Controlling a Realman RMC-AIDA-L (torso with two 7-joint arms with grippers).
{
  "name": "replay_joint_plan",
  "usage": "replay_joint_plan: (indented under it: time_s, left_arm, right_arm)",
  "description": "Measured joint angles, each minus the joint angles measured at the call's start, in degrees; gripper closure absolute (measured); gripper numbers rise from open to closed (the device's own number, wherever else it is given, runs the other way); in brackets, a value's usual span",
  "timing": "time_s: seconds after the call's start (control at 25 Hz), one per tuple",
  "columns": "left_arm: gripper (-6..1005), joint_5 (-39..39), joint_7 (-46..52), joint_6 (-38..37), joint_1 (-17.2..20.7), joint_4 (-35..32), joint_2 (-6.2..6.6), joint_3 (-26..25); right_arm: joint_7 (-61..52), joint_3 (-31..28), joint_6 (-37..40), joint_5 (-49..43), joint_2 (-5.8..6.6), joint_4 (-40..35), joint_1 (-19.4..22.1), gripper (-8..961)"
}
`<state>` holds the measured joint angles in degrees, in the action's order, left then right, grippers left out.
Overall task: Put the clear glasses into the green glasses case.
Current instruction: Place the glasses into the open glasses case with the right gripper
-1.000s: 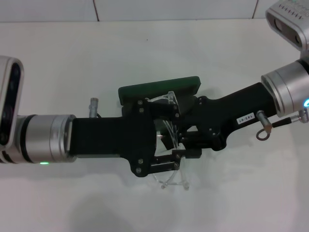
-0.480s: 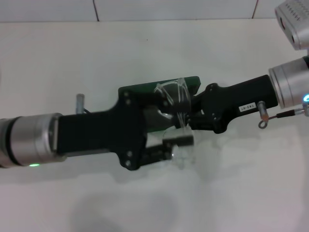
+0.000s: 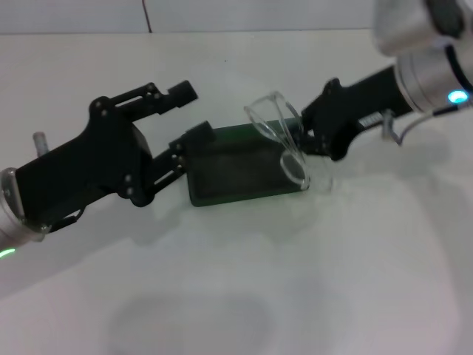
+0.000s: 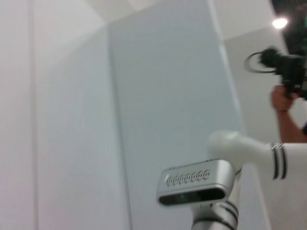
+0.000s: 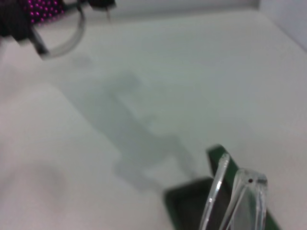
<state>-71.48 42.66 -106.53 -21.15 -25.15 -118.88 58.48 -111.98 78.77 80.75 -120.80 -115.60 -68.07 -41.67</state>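
The green glasses case lies mid-table, its dark inside facing up, and shows again in the right wrist view. Over its right end my right gripper is shut on the clear glasses, which hang tilted just above the case's right edge. Their folded arms fill the lower corner of the right wrist view. My left gripper is open at the case's left end, one fingertip high above that end and the other raised clear of it. The left wrist view shows neither object.
White table lies bare in front of the case. A cable loop hangs off my right arm. The left wrist view faces a wall, my right wrist camera and a person holding a camera.
My left gripper has drawn back left to the case's end. The right gripper still holds the glasses at the case's right end, and the case is uncovered.
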Motion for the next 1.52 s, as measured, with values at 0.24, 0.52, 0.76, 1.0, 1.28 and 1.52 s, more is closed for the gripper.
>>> replay_joint_plan:
  time_s: [0.24,0.52,0.76,1.0,1.28,1.52]
  left_arm:
    - [548,0.02,-0.03,2.51,0.03,1.45,-0.21,-0.67]
    - [548,0.05,-0.03,5.53,-0.26,1.66,-0.65,-0.72]
    - [549,-0.06,-0.04,6.67,-0.43,1.77,-0.65,-0.73]
    - [549,0.01,-0.03,6.95,-0.57,1.78,-0.52,-0.73]
    - [549,-0.01,0.12,7.19,-0.35,1.79,-0.47,-0.74]
    - [549,-0.21,0.16,7.35,-0.15,1.82,-0.39,-0.79]
  right_arm:
    - [-11.66,8.07,-0.17,-15.06,-0.16,-2.47,-9.57,839]
    - [-21.06,23.29,-4.09,-23.87,-0.6,1.2,-17.68,837]
    - [-22.53,30.4,-7.09,-24.8,-0.58,0.37,-18.11,833]
    - [-22.89,35.43,-11.41,-24.93,-0.59,-0.38,-17.73,829]
    - [-23.29,40.91,-15.6,-26.23,-0.58,-0.58,-17.19,825]
    - [-23.39,44.8,-19.6,-28.91,-0.59,-1.37,-15.04,821]
